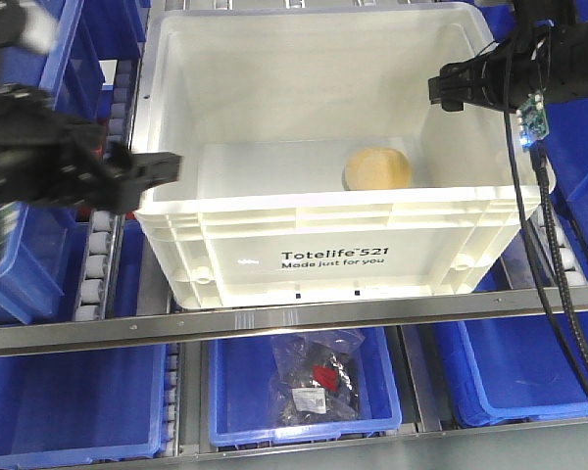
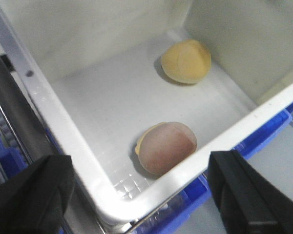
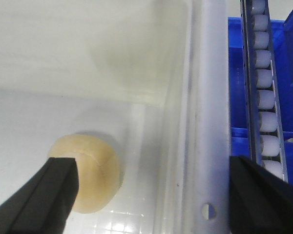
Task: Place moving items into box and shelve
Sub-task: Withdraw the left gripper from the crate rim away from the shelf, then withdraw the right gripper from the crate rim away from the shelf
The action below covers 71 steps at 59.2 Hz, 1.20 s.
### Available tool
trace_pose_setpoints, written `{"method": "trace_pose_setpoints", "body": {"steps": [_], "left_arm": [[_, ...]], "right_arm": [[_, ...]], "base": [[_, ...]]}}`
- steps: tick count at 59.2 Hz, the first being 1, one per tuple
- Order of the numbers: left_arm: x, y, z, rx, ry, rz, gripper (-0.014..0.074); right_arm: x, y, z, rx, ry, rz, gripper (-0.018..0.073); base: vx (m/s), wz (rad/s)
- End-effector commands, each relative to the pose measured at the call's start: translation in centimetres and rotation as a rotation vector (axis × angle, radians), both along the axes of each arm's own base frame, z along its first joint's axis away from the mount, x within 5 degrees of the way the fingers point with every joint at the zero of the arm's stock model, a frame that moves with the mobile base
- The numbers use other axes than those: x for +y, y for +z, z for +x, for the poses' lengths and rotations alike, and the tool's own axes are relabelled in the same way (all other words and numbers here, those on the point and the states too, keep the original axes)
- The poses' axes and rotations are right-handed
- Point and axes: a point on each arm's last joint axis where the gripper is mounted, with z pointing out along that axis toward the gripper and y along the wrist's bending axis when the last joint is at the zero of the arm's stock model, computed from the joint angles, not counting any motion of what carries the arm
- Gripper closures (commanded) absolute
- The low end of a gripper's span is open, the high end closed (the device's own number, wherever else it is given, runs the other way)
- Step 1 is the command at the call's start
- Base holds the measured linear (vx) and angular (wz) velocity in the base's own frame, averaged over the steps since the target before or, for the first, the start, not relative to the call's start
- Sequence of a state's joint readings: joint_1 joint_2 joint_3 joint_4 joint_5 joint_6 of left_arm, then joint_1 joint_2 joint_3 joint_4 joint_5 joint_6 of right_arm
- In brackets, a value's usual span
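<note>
The box [image 1: 323,257] is a large white tote with black print, sitting on the roller shelf. Two moving items lie on its floor: a pale yellow-tan bun [image 2: 185,61] [image 1: 377,168] [image 3: 95,170] and a pinkish-brown bun [image 2: 166,147] close to the near wall. In the front view the pinkish one is hidden behind the front wall. My left gripper [image 1: 152,174] [image 2: 141,195] stands open, straddling the box's left front corner rim. Also open, my right gripper [image 1: 451,86] [image 3: 151,195] straddles the box's right wall [image 3: 205,122], with one finger [image 3: 34,195] over the yellow-tan bun.
Blue bins fill the shelf below, and one [image 1: 304,387] holds bagged parts. Roller tracks [image 1: 103,255] [image 3: 263,97] run along both sides of the box. A metal rail [image 1: 294,318] crosses in front. A black cable [image 1: 544,225] hangs from the right arm.
</note>
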<state>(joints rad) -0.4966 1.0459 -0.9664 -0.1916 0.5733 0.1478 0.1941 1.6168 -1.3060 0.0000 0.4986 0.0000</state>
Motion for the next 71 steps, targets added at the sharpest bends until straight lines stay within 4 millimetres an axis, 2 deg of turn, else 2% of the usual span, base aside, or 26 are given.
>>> {"method": "trace_pose_setpoints", "body": {"steps": [1, 12, 22, 33, 48, 57, 66, 71], "left_arm": [[1.1, 1.9, -1.7, -0.159, 0.018, -0.079, -0.0053], [3.7, -0.2, -5.1, -0.390, 0.057, -0.111, -0.0052], [6.7, -4.8, -7.9, -0.575, 0.187, -0.181, -0.0050], [9.0, -8.4, -10.5, -0.659, 0.310, -0.185, -0.0046], [10.2, -12.7, -12.7, -0.689, 0.397, -0.166, -0.0026], [10.3, -15.8, -13.1, -0.683, 0.407, -0.161, 0.0055], [10.3, -16.5, -13.3, -0.569, 0.421, -0.219, 0.0236], [10.3, -16.6, -13.3, -0.534, 0.437, -0.277, 0.0378]], "right_arm": [[0.4, 3.6, -0.6, -0.150, 0.010, 0.054, -0.0035], [0.4, 3.6, -0.6, -0.150, 0.010, 0.054, -0.0035], [0.4, 3.6, -0.6, -0.150, 0.010, 0.054, -0.0035], [0.4, 3.6, -0.6, -0.150, 0.010, 0.054, -0.0035], [0.4, 3.6, -0.6, -0.150, 0.010, 0.054, -0.0035], [0.4, 3.6, -0.6, -0.150, 0.010, 0.054, -0.0035], [0.5, 3.6, -0.6, -0.146, 0.011, 0.054, -0.0035], [0.5, 3.6, -0.6, -0.145, 0.010, 0.057, -0.0035]], "base": [[0.00, 0.00], [0.00, 0.00], [0.00, 0.00], [0.00, 0.00], [0.00, 0.00], [0.00, 0.00], [0.00, 0.00], [0.00, 0.00]]}}
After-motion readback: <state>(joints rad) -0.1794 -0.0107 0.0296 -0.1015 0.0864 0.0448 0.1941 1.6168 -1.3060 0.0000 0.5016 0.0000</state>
